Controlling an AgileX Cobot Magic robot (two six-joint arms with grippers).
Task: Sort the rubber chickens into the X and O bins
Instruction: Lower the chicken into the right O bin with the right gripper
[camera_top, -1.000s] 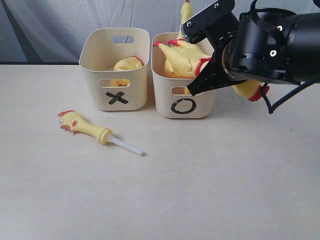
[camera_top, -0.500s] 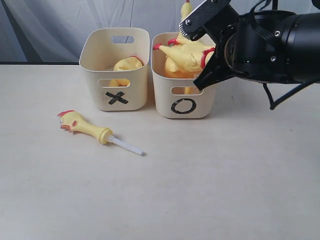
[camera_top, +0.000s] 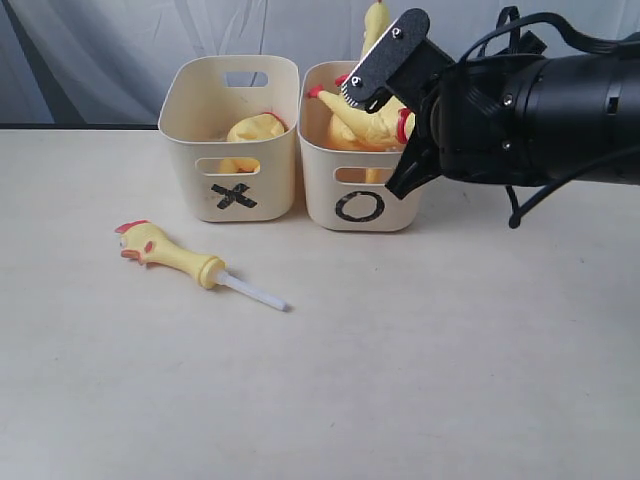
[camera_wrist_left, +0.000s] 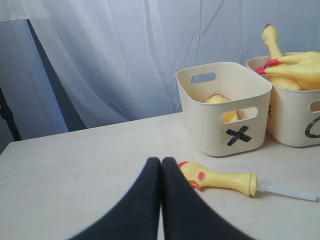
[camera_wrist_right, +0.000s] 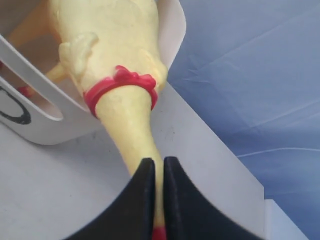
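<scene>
My right gripper (camera_top: 395, 130) hangs over the O bin (camera_top: 330, 190), shut on the neck of a whole rubber chicken (camera_wrist_right: 125, 45); the pinch (camera_wrist_right: 159, 162) is past its red neck ring. The chicken's body (camera_top: 365, 118) lies across the O bin's top. A second chicken (camera_top: 375, 22) sticks up from the bin behind it. The X bin (camera_top: 190, 165) holds a yellow headless body (camera_top: 255, 128). A head-and-neck piece with white tube (camera_top: 170, 255) lies on the table in front of the X bin. My left gripper (camera_wrist_left: 161, 162) is shut, empty, well above the table.
Both bins (camera_wrist_left: 200, 125) (camera_wrist_left: 295, 125) stand side by side at the table's back edge, before a pale curtain (camera_top: 100, 50). The tan tabletop (camera_top: 400, 350) stretches in front of them. The right arm's black bulk (camera_top: 540, 110) fills the upper right.
My right gripper moved slightly over the O bin with the chicken, whose head end is now hidden by the arm. The O bin shifted slightly left.
</scene>
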